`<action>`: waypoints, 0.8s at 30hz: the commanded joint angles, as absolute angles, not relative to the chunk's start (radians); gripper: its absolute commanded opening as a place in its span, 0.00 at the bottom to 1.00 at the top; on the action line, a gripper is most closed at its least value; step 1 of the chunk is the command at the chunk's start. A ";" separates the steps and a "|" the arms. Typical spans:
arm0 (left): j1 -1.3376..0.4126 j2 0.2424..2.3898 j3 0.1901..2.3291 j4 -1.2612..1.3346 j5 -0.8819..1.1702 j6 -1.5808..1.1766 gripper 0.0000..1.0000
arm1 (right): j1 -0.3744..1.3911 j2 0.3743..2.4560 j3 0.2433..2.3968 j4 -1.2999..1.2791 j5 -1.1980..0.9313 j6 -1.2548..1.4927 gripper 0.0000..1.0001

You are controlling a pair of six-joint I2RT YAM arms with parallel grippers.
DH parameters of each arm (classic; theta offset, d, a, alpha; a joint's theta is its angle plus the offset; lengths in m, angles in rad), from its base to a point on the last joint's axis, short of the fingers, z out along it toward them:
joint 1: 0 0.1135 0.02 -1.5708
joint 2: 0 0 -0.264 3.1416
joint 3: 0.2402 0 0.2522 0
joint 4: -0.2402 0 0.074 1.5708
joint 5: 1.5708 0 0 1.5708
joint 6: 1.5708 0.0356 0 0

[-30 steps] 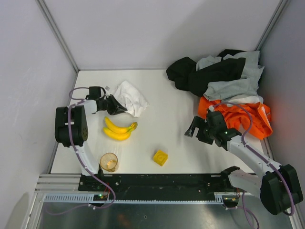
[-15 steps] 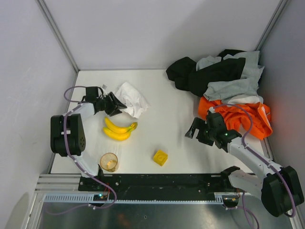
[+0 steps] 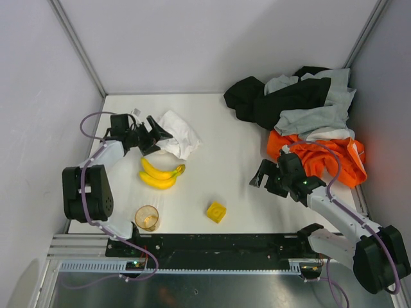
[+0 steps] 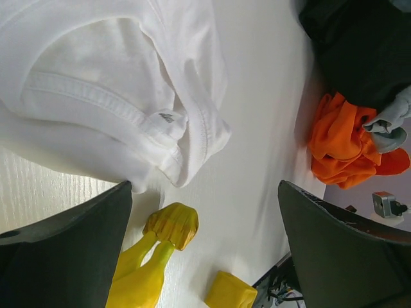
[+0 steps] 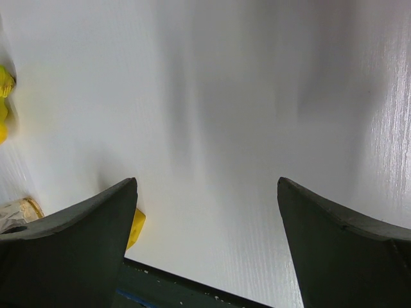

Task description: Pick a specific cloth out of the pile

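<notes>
Left fingers [image 4: 64,256] have just opened, freeing the small white fabric cloth [image 3: 180,132] near the desk's [image 3: 231,167] left edge, far from the heaped mixed-garment pile [image 3: 298,106]; right fingers [image 5: 64,256] gape empty; task seemingly done.

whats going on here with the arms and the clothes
The white cloth lies on the left of the table, apart from the pile at the far right. The left gripper sits open right beside it, not holding it. The right gripper is open too, over bare table near the pile's orange garment. Nearby sit bananas, a cup and a yellow block.
</notes>
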State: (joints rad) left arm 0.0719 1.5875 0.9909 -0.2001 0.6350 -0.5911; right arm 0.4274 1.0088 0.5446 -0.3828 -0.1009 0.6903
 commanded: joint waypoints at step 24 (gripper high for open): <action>0.076 1.422 0.985 -0.411 0.688 -0.466 1.00 | 0.443 1.003 0.537 -0.348 -0.079 0.711 0.95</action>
State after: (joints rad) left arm 0.0727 1.4715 0.9611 -0.3061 0.6876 -0.5640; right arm 0.4370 1.0107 0.5373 -0.3645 -0.0975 0.7071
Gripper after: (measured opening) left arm 0.994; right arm 0.945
